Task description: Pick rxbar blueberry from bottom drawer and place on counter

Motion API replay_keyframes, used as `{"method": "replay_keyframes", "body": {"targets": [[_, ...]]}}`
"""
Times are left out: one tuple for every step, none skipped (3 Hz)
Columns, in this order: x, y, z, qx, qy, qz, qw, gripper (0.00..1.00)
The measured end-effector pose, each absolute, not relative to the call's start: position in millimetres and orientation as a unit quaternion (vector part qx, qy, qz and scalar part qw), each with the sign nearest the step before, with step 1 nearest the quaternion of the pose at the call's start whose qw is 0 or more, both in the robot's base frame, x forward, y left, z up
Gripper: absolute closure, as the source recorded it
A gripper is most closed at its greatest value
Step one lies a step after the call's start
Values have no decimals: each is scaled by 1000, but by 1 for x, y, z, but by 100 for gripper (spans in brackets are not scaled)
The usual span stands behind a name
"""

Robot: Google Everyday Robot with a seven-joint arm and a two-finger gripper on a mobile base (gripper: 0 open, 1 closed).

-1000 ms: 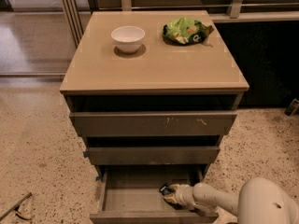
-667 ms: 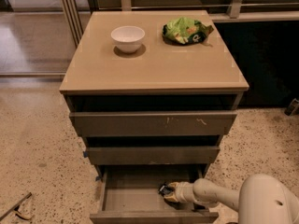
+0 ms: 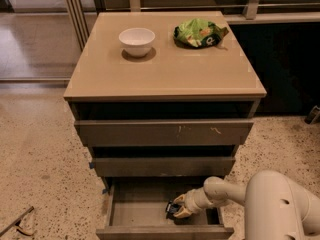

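The bottom drawer (image 3: 135, 209) is pulled open at the foot of the cabinet. My gripper (image 3: 178, 207) reaches into it from the right, low over the drawer floor, its pale fingers set around a small dark bar, the rxbar blueberry (image 3: 173, 208), at the drawer's middle right. Most of the bar is hidden by the fingers. The beige counter (image 3: 165, 64) tops the cabinet above.
A white bowl (image 3: 136, 41) and a green snack bag (image 3: 199, 33) sit at the back of the counter. The two upper drawers (image 3: 162, 133) stick out slightly over the open one. My white arm (image 3: 270, 204) fills the lower right. Speckled floor lies around.
The gripper has shifted slightly left and a little higher inside the bottom drawer, still around the dark bar. Nothing on the counter moved.
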State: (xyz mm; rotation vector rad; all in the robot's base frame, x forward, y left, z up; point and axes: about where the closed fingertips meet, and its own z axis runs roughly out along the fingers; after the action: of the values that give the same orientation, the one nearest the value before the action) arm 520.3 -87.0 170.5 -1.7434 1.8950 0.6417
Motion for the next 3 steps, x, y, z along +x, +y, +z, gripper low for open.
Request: {"method": "replay_keyframes", "body": {"targets": [[520, -87, 171, -638, 693, 235, 241, 100], [518, -82, 173, -647, 686, 235, 237, 100], [519, -74, 195, -662, 679, 225, 222, 100]]}}
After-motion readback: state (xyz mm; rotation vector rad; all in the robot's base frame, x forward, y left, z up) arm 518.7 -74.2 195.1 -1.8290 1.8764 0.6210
